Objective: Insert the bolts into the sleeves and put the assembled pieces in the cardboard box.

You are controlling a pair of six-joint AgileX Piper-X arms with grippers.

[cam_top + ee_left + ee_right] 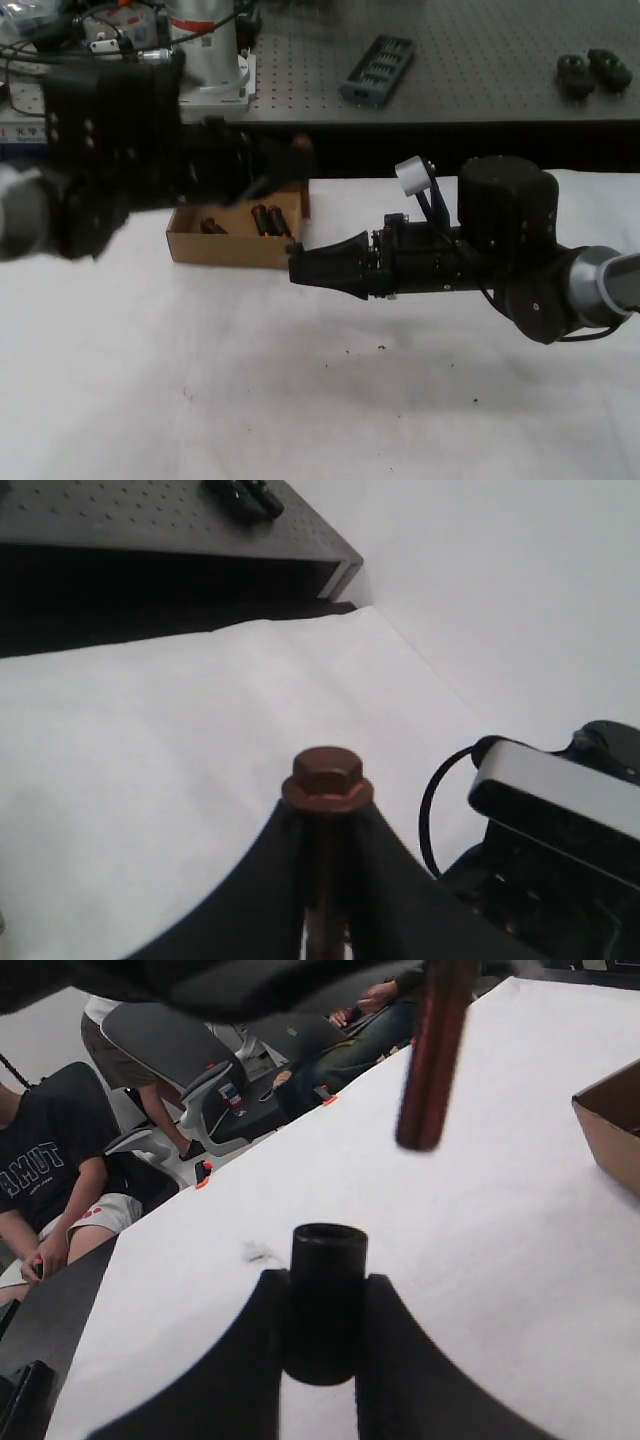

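A: So, what does the left gripper (327, 820) hold?
B: Its 2 fingers are closed on a brown bolt (327, 777), with the hex head out past the tips.
A: And the right gripper (322, 1280)?
B: It clamps a black sleeve (325, 1330), and the open end is free. The bolt's tip hangs near this mouth, not touching it.
A: Where is the cardboard box (230, 250)?
B: On the white cloth (300, 400), at 10 o'clock from the right gripper's tip in the high view, just beside it. Several dark pieces (265, 220) lie inside.
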